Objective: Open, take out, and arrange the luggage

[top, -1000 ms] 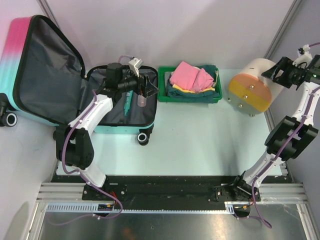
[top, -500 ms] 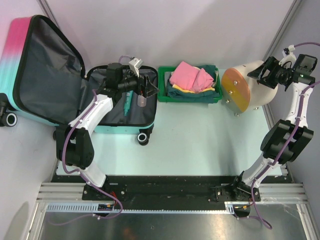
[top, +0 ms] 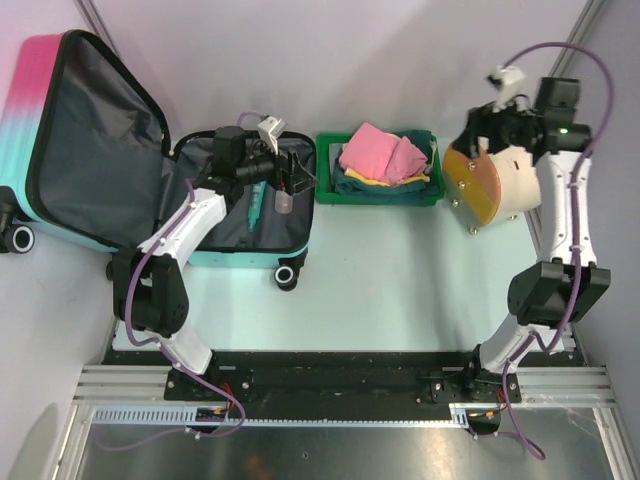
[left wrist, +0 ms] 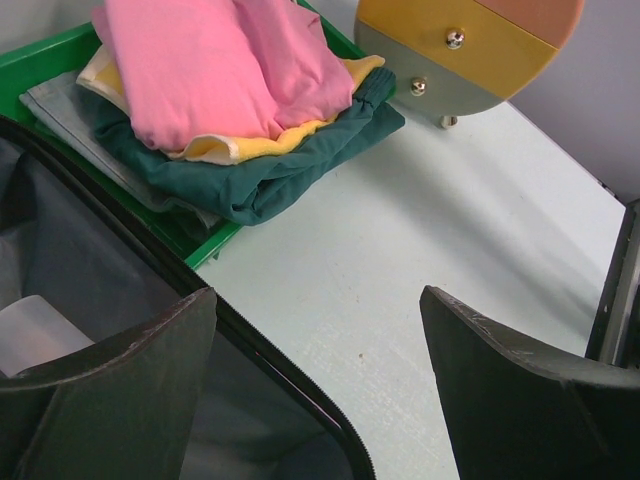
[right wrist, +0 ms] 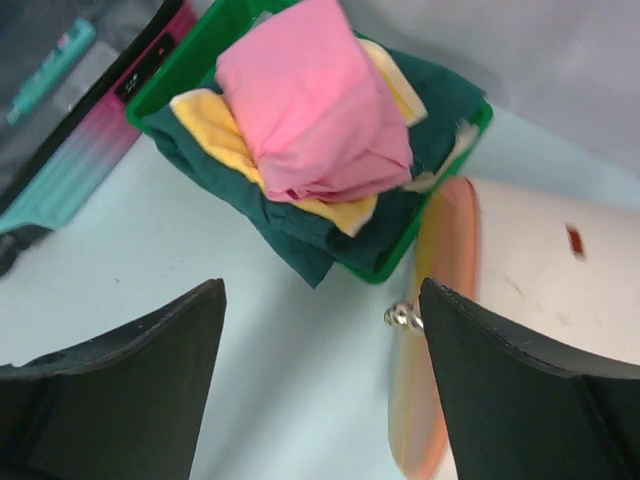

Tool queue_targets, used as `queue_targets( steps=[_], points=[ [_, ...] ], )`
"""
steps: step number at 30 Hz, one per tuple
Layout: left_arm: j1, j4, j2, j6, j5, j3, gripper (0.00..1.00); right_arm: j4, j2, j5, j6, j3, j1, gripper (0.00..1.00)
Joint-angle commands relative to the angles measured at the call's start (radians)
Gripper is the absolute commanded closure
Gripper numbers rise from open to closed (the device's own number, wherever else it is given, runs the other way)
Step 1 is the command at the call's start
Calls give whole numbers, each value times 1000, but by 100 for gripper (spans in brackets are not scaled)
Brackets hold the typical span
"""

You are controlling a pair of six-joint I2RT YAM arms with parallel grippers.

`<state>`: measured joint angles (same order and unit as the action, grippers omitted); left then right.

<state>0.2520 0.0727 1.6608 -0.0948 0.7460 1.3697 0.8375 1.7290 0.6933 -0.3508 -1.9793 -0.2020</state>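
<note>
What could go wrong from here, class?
1. The cylinder lies on its side close by the open right gripper; a nudge may roll it.
2. The open left gripper hangs by the rim of the luggage and might snag there.
3. The pink garment tops a heap above the green tray and could slide off.

The luggage [top: 25,110], left of the green tray [top: 380,199], has a smooth, hard plastic shell with a soft sheen. Its lining [top: 90,150] is matt dark grey cloth, creased, edged by a black toothed zipper [left wrist: 300,400]. The tray is glossy plastic. In it lie folded clothes [left wrist: 200,70] of soft, matt cloth in pink, yellow and dark green. Right of the tray, the white-and-orange cylinder [top: 480,185] looks smooth and matt, with small shiny metal studs [left wrist: 455,38]. The tabletop [top: 400,270] is pale, smooth and matt. The left arm's fingers [left wrist: 520,400] are matt black and faintly scuffed.
</note>
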Motion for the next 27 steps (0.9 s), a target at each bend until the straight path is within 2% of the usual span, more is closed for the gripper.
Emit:
queue_targets(
  steps=[1,3,4,6,11,15,21,23,27],
  points=[
    [-3,-13,5,40,35,29,13,0,-31,-277,-243,6,197,15],
    [-3,-13,8,37,35,35,13,-101,-13,-424,-266,10,257,13],
    [-3,-11,7,35,32,37,13,-133,21,-475,-275,-6,304,13],
    [-3,-13,2,35,27,34,13,-190,73,-541,-294,-64,322,12],
    [-3,-13,-19,41,16,6,13,-140,304,-546,-284,-364,276,12],
    [-5,-13,-36,52,4,-14,13,-74,437,-476,-217,-513,222,13],
    [-14,-13,-47,53,-5,-35,13,-72,477,-407,4,-463,145,14],
    [-17,-13,-49,55,-5,-43,13,-31,484,-396,77,-452,125,16],
    [-20,-13,-53,56,-5,-52,13,86,482,-365,124,-425,104,19]
  ],
)
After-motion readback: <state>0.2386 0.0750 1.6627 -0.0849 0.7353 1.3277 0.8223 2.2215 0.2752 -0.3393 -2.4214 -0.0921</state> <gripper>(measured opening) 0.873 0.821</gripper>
